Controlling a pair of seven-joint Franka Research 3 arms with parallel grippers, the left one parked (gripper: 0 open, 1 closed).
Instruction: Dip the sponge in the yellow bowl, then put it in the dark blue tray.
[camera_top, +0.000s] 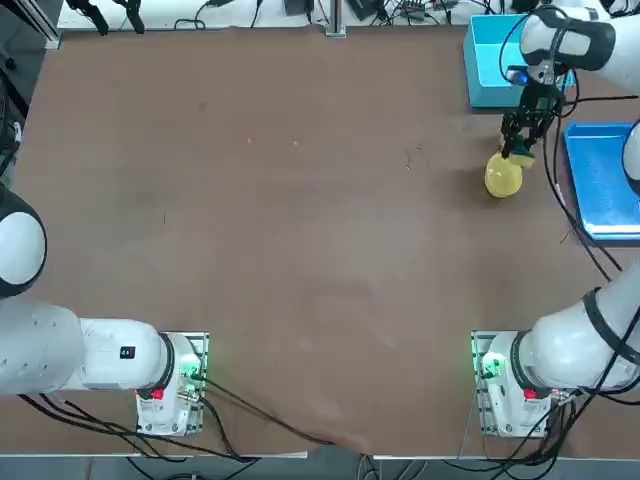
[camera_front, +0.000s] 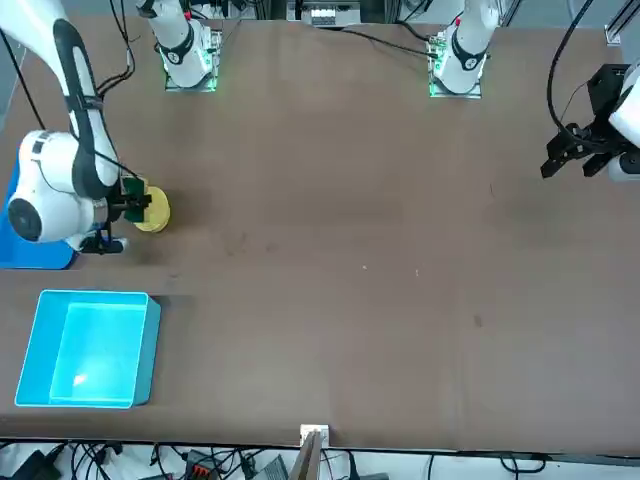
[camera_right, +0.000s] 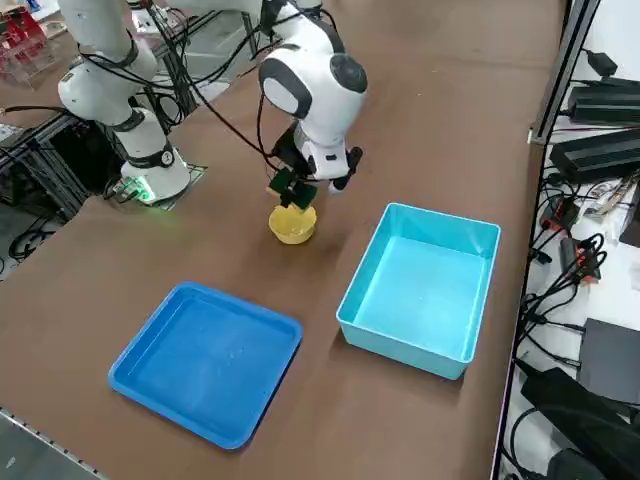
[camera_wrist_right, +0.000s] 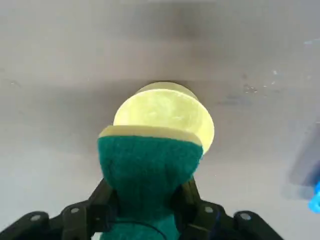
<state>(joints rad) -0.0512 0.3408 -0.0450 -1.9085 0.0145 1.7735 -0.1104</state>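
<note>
One sponge (camera_wrist_right: 147, 172) in play, and we find it clamped in the right gripper (camera_wrist_right: 147, 210), the two fingers pressing its sides in so the green scouring face bulges between them: soft, light, springy, easy to squash. We judge a hold across the narrow sides, as now, the sensible one, since the foam gives and the rough top offers friction; little risk of slipping, none of breakage. Left to right in the side view: the dark blue tray (camera_right: 130, 385) lies nearest the camera, then the yellow bowl (camera_right: 292, 226) with the sponge hanging just above it, then a light cyan box (camera_right: 470, 350) beside. The sponge's long axis runs out from the fingers toward the bowl, yellow layer at the far tip, green face turned to the wrist camera. We cannot tell whether the tip touches the bowl. Bowl and tray stand apart, both on the brown table (camera_top: 300, 250).
</note>
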